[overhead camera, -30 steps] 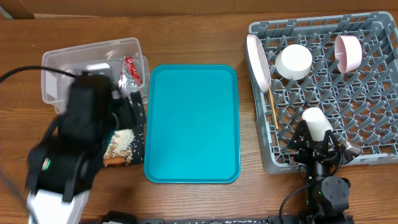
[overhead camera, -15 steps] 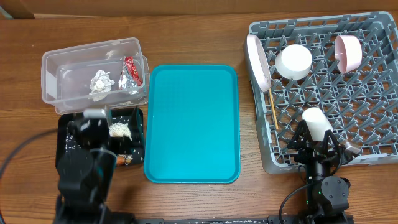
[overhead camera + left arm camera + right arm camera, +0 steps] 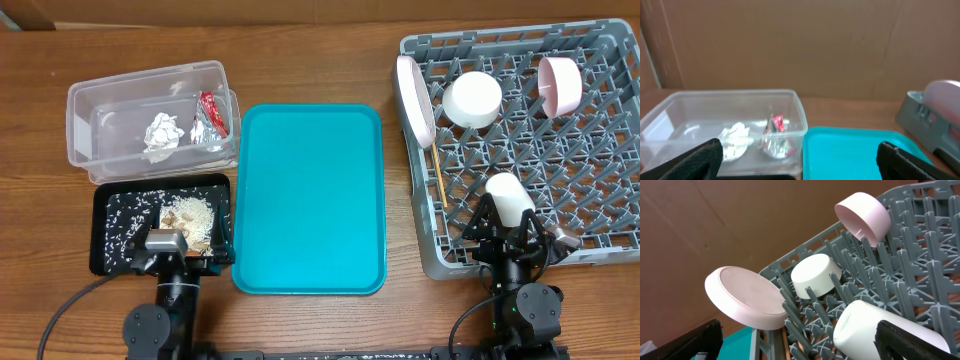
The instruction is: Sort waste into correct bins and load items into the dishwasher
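Two grippers wide and empty; waste binned, dishes racked

Left gripper (image 3: 800,151): jaws spread wide, nothing between them. Seen from overhead it hangs over the near half of the black tray (image 3: 108,262). Its wrist camera looks over the clear tub (image 3: 80,108) and the teal tray (image 3: 310,200).

Right gripper (image 3: 797,330): jaws spread wide, holding nothing. It sits at the near edge of the dish rack (image 3: 600,232), just beside the cup (image 3: 511,197).

Waste:
- Crumpled wrapper (image 3: 162,131) lies inside the clear tub, near the middle.
- Red packet (image 3: 208,107) lies in the same tub, toward its right wall.
- Food scraps (image 3: 190,215) are piled in the right half of the black tray, with pale grains scattered over the rest of it.

Dishes, all in the dish rack:
- Plate (image 3: 414,97) stands on edge along the left side.
- White bowl (image 3: 472,100) sits upside down just right of the plate.
- Pink bowl (image 3: 560,83) is tilted on edge at the far right.
- Cup lies on its side near the front.
- Chopsticks (image 3: 438,172) lie along the left side, below the plate.

The teal tray lies between the bins and the rack.
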`<state>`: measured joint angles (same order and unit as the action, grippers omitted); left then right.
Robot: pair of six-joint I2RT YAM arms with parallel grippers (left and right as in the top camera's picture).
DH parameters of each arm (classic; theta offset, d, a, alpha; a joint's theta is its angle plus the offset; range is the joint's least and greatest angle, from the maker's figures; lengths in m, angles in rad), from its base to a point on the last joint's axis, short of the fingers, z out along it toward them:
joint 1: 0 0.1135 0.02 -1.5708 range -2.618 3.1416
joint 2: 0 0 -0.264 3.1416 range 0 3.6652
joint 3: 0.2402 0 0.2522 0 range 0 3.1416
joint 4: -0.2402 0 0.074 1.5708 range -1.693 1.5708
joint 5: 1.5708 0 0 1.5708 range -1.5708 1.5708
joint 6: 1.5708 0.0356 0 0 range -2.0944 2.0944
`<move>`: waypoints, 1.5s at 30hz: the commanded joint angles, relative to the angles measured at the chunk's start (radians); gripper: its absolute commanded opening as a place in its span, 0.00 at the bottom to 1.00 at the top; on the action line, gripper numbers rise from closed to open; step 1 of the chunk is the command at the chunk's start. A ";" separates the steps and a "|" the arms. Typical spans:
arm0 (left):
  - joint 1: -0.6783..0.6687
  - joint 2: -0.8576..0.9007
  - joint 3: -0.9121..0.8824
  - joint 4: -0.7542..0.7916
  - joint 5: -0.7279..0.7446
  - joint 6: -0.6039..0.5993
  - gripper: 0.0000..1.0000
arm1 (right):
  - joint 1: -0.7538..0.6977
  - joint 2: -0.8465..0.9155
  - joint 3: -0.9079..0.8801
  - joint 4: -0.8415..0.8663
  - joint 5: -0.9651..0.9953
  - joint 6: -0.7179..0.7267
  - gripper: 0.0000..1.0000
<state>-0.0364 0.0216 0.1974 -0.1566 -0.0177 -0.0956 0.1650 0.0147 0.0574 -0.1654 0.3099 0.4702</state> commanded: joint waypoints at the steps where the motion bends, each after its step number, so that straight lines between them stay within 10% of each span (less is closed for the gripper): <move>1: 0.007 -0.019 -0.071 0.074 0.011 0.016 1.00 | -0.003 -0.012 -0.006 0.006 -0.004 -0.002 1.00; 45: 0.003 -0.014 -0.192 0.079 0.015 0.010 1.00 | -0.003 -0.012 -0.006 0.006 -0.004 -0.002 1.00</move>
<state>-0.0364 0.0151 0.0082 -0.0780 -0.0139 -0.0967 0.1650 0.0147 0.0574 -0.1654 0.3103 0.4706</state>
